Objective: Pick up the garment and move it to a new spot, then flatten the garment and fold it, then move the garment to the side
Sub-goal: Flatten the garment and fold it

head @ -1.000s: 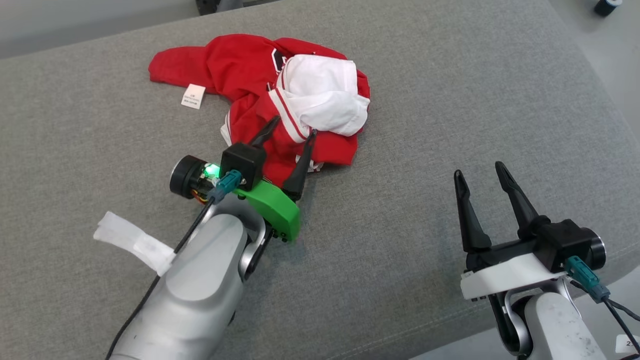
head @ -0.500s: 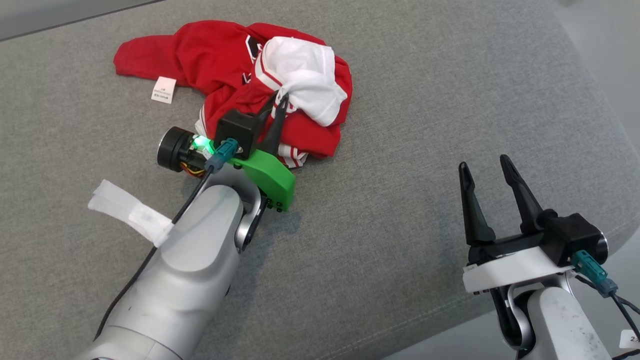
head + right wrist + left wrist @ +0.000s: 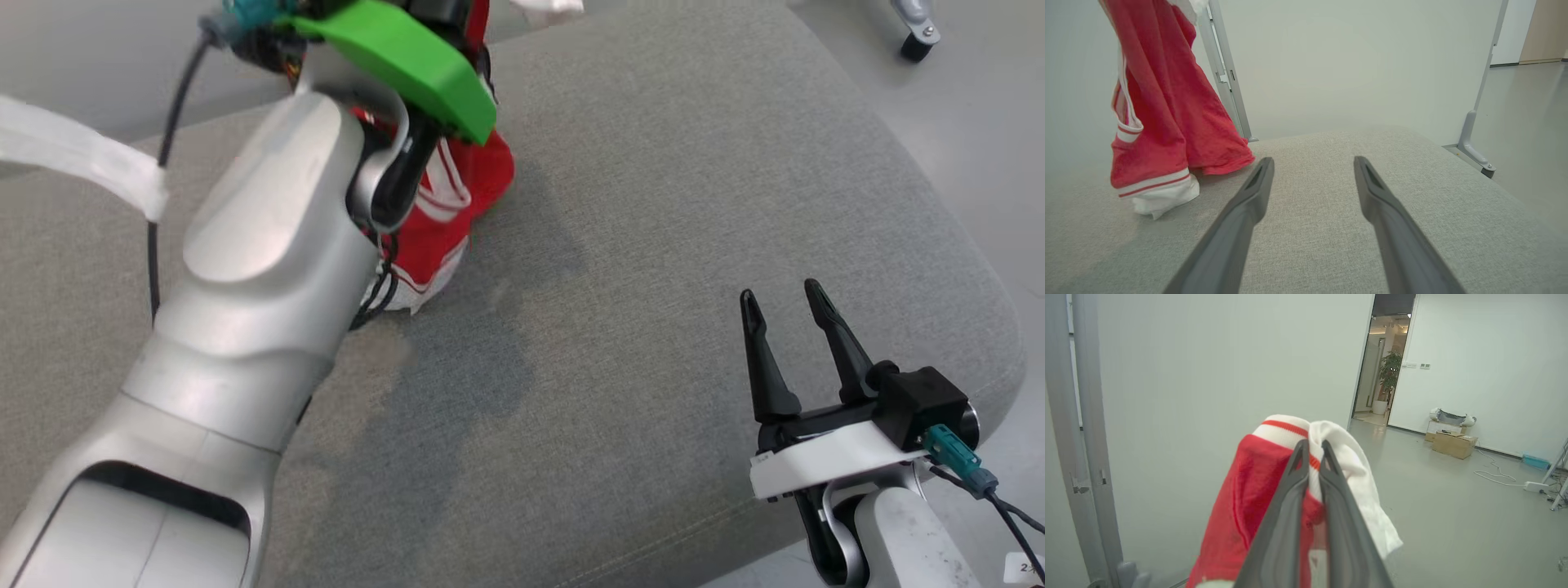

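- Left claw [image 3: 1312, 447]: fingers pressed together on a fold of the garment [image 3: 1249, 490], right at the red-striped white ribbed trim. Red cloth bulges on one side of the fingers, white cloth on the other.
- The garment hangs from that pinch in one long bunch over the far left part of the grey cushion [image 3: 653, 245]. In the right wrist view its lowest white hem rests on the cushion fabric.
- Right claw [image 3: 780, 294]: fingers spread, nothing between them, hovering by the near right corner, well apart from the garment.
- My judgement: this is the pick-up-and-carry step. Flattening and folding are not begun.
- Risk, slip: I hold only a narrow bite near the fingertips, and it looks like several layers. A quick swing could pull a layer free and drop the lot.
- Risk, drag: with the hem touching the cushion, a sideways move would drag it and twist the bunch tighter, which makes flattening harder.
- Risk, snag: the dark cables [image 3: 377, 286] at my left forearm [image 3: 269, 245] hang just beside the cloth and could catch it if my wrist turns.
- Risk, blind spot: the forearm hides much of the garment from my head camera, so I may misjudge where it lands. Too far back and it could slide off the far edge.
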